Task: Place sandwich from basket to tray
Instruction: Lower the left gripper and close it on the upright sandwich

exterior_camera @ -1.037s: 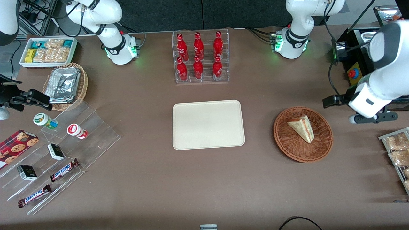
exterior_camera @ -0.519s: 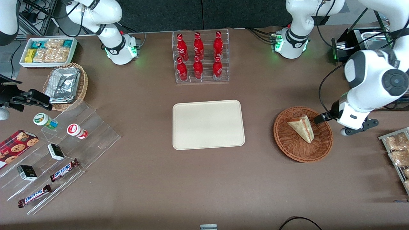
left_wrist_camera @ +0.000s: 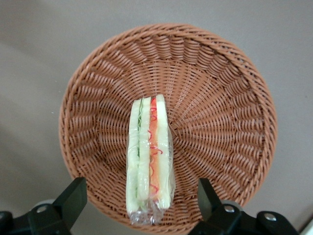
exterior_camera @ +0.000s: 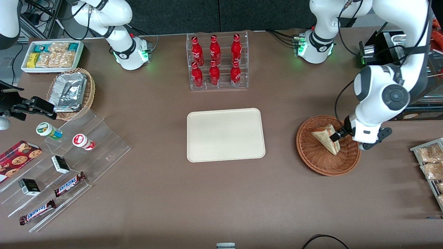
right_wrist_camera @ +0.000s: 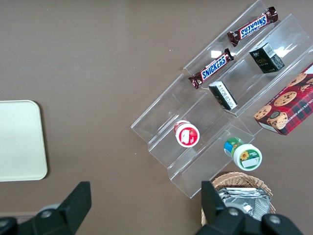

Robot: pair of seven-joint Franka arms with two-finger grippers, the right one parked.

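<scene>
Hovering above the basket (exterior_camera: pixel 328 145) on the brown table (exterior_camera: pixel 221 193), the gripper (left_wrist_camera: pixel 139 203) is held spread wide over the sandwich (left_wrist_camera: pixel 149 156); the tray (exterior_camera: pixel 225 135) lies bare.

The gripper (exterior_camera: pixel 335 137) hung directly above the sandwich (exterior_camera: pixel 326 138) in the basket (exterior_camera: pixel 313 157), its fingers (left_wrist_camera: pixel 73 197) spread wide with open air on both sides of the wedge, so nothing blocked a straight descent except the basket's low woven wall. Between the basket and the tray (exterior_camera: pixel 225 135) lay bare brown table (exterior_camera: pixel 280 138), an unobstructed lane. The bottle rack (exterior_camera: pixel 218 61) stood farther from the front camera than the tray, well apart from that lane. The clear acrylic shelves (exterior_camera: pixel 69 159) sat toward the parked arm's end.
</scene>
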